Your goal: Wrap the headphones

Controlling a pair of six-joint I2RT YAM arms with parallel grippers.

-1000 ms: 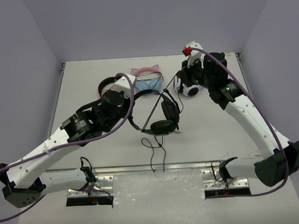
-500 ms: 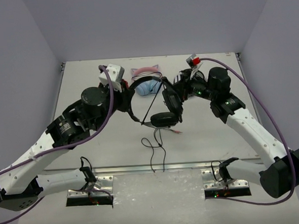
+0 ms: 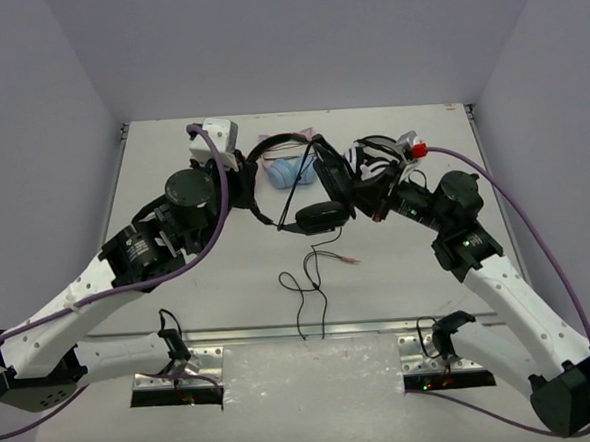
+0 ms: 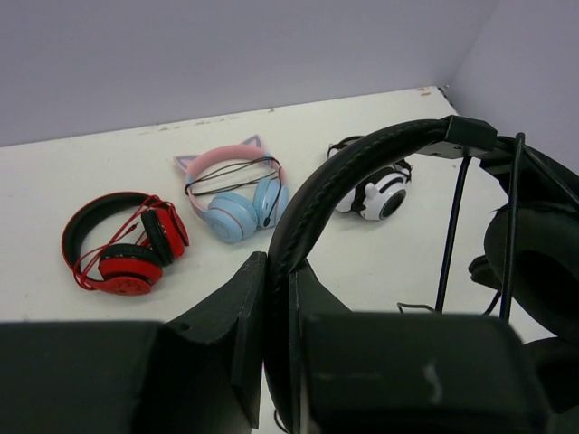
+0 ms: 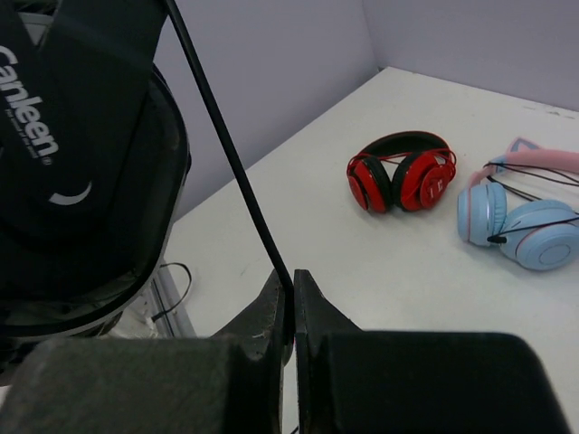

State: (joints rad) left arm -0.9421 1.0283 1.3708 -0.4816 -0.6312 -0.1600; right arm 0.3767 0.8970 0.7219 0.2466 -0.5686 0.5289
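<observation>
Closest to the right wrist camera, the right end effector has its two fingers pressed together on the thin black cable. The cable runs straight up and left past a big black ear cup lettered "Canleen", a word only this view shows. The left wrist camera shows the left end effector clamped on the padded headband, which arches up and to the right. From above, both end effectors can be seen holding the headphones. Only that view shows the whole all-black headphones held between the two arms over the bench, with the slack of the cable looping down onto the bench and its plug lying just beside the loops. Farther back, three other pairs lie on the bench. The red-and-black headphones are plain in both wrist views, but the left arm hides them from the top camera. The pink-and-blue cat-ear headphones show from above only in part, behind the headband arch. The white-and-black headphones sit just beyond the headband in the left wrist view and are partly covered by the right end effector from above.
</observation>
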